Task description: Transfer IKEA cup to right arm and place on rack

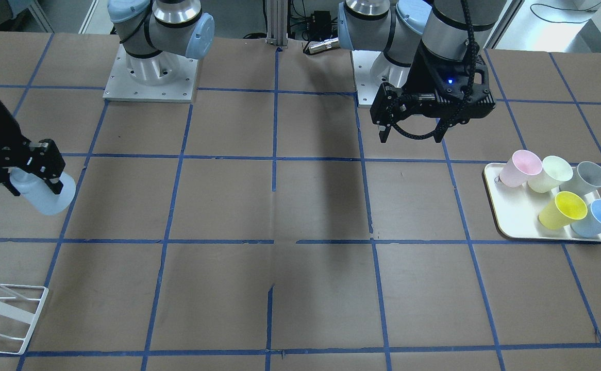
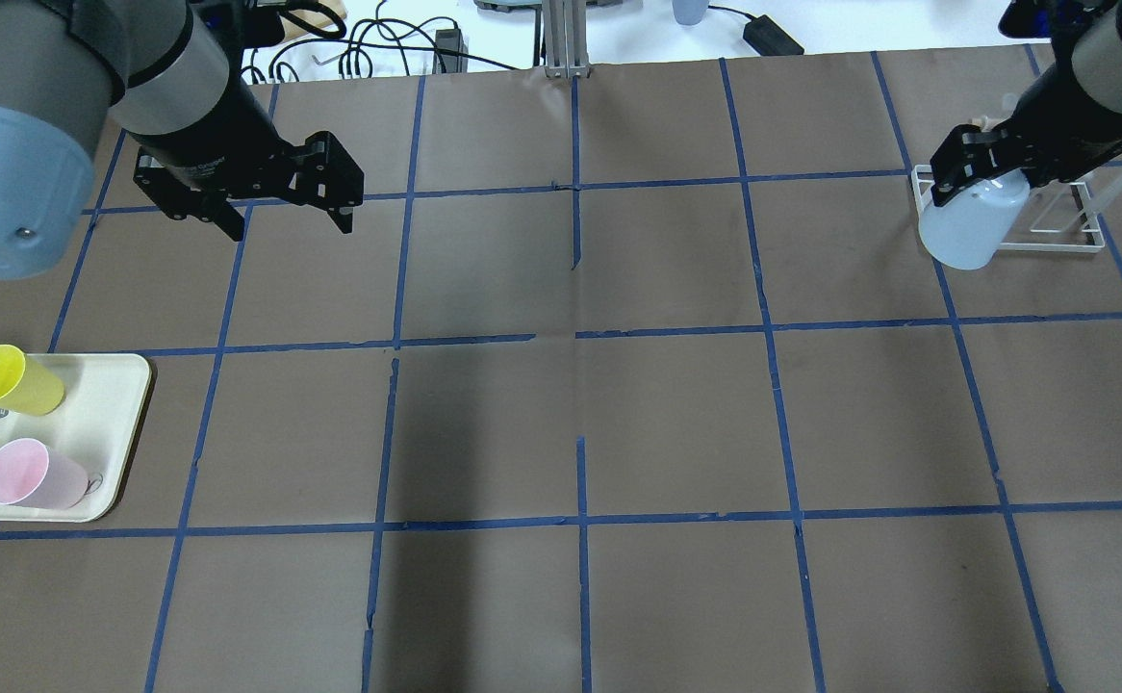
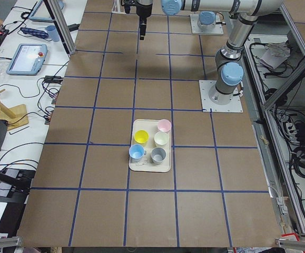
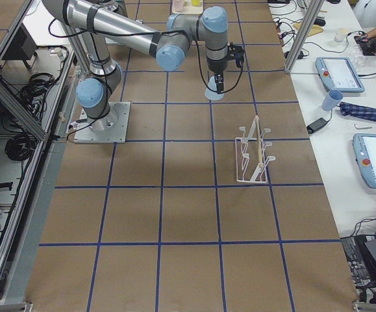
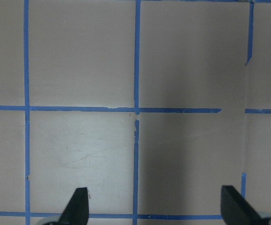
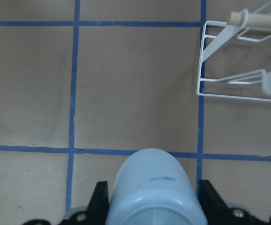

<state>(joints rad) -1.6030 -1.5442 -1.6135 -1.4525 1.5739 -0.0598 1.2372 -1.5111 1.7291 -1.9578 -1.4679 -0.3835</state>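
We see the cream tray (image 1: 512, 216), far across the table (image 1: 300, 206) from the rack (image 1: 1, 314), carrying five cups: pink (image 1: 521, 168), pale-green (image 1: 550, 174), grey (image 1: 587, 178), yellow (image 1: 563, 209), blue (image 1: 598, 217). Near the rack, the right gripper (image 1: 35, 188) clamps the IKEA cup (image 1: 48, 198) aloft, clear of the prongs. Far from the rack, the left gripper (image 1: 414, 136) hangs spread, empty.

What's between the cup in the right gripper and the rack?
Only bare table crossed by blue tape, as the right wrist view shows, between the IKEA cup and the rack.
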